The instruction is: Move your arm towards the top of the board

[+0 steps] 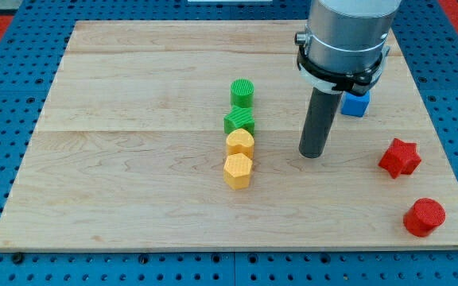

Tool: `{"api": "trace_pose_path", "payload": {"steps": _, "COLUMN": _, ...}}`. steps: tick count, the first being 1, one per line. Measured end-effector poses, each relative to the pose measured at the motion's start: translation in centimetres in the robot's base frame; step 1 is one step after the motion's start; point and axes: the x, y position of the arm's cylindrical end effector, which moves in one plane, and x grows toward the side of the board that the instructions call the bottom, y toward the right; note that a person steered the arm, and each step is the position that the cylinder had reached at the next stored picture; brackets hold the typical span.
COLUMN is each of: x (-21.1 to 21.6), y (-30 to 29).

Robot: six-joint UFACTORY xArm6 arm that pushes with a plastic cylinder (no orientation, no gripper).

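Note:
My tip [312, 154] rests on the wooden board [133, 119], right of centre. To its left, a column of blocks runs down the view: a green cylinder [242, 92], a green star-like block [239, 121], a yellow heart-like block [240, 143] and a yellow hexagon [238, 170]. The tip is level with the yellow heart-like block, well apart to its right. A blue cube [355, 104] sits up and right of the tip, partly hidden behind the arm. A red star [399, 157] and a red cylinder [425, 217] lie to the tip's right and lower right.
The arm's grey body [348, 36] hangs over the board's upper right. A blue pegboard table [6, 119] surrounds the board on all sides.

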Motion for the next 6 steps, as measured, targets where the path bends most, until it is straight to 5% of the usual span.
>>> {"api": "trace_pose_path", "payload": {"steps": 4, "x": 0.9, "y": 0.5}}
{"api": "trace_pose_path", "payload": {"steps": 6, "x": -3.4, "y": 2.7}}
